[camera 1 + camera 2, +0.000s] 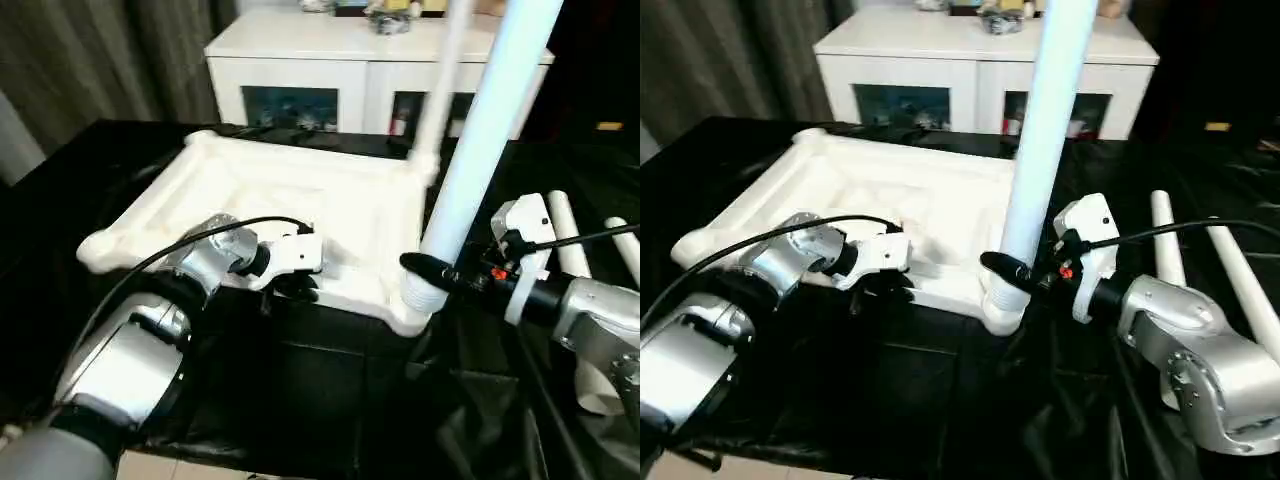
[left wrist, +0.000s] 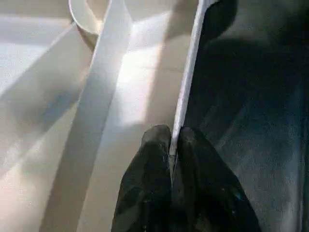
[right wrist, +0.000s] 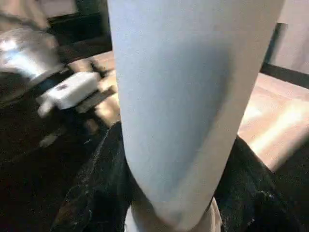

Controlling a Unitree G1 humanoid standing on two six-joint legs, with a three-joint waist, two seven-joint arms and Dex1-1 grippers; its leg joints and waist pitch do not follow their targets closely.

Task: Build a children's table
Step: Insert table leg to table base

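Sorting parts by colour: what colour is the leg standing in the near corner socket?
White, with a pale bluish tint; the leg shows best in the right eye view.

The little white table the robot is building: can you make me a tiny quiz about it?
1. True or false: the right hand holds a standing leg at the table top's near corner socket.
2. What does the left hand pinch? A) cable B) the table top's thin edge wall C) a loose leg
3. How many loose legs lie on the black table by the right arm?

Key: 1 true; 2 B; 3 two.
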